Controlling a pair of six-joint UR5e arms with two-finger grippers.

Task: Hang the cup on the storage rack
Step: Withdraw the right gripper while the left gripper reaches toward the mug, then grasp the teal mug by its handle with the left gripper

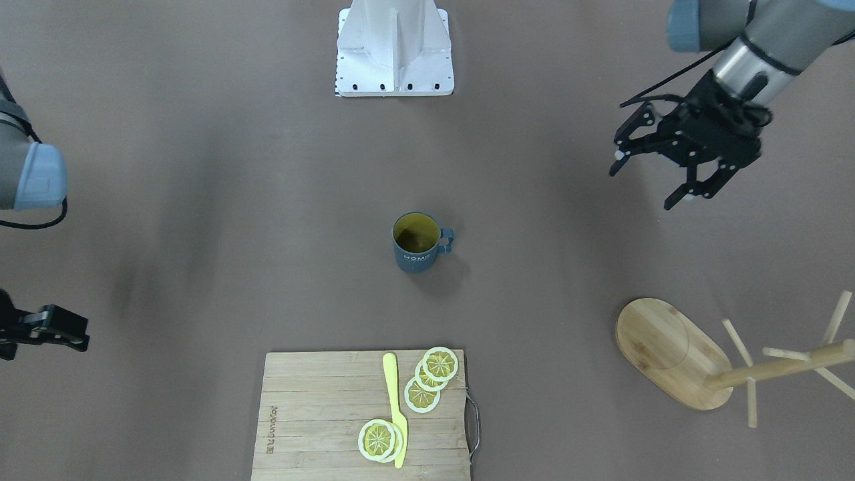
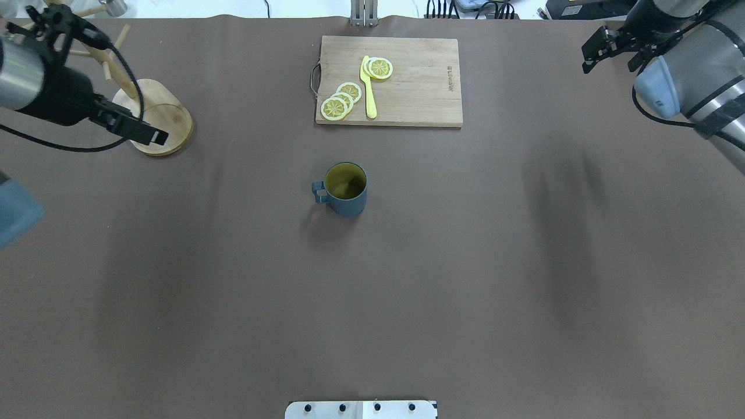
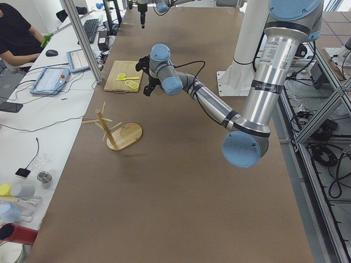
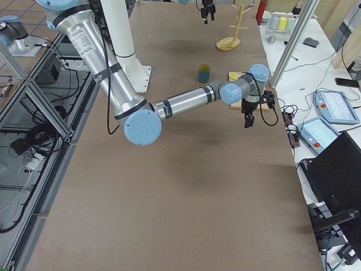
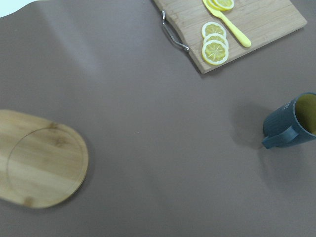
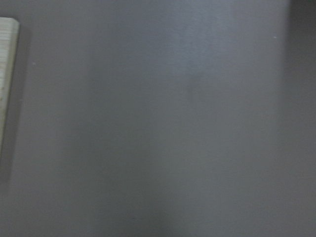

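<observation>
Looking down now: blurred brown surface (image 6: 173, 123) fills nearly everything I see; pale wooden board edge (image 6: 5, 59) pokes in far left, shadow alongside; darker patch top right.

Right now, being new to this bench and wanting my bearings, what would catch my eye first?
The dark blue cup stands alone mid-table, handle toward the robot's left. Past it lies a cutting board with lemon slices; the bamboo storage rack stands far left, the open left tool near it.

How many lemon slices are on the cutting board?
5: three overlapping lemon slices near the cutting board's handle side, two more overlapping against the yellow knife. Overlaps could hide another.
</observation>
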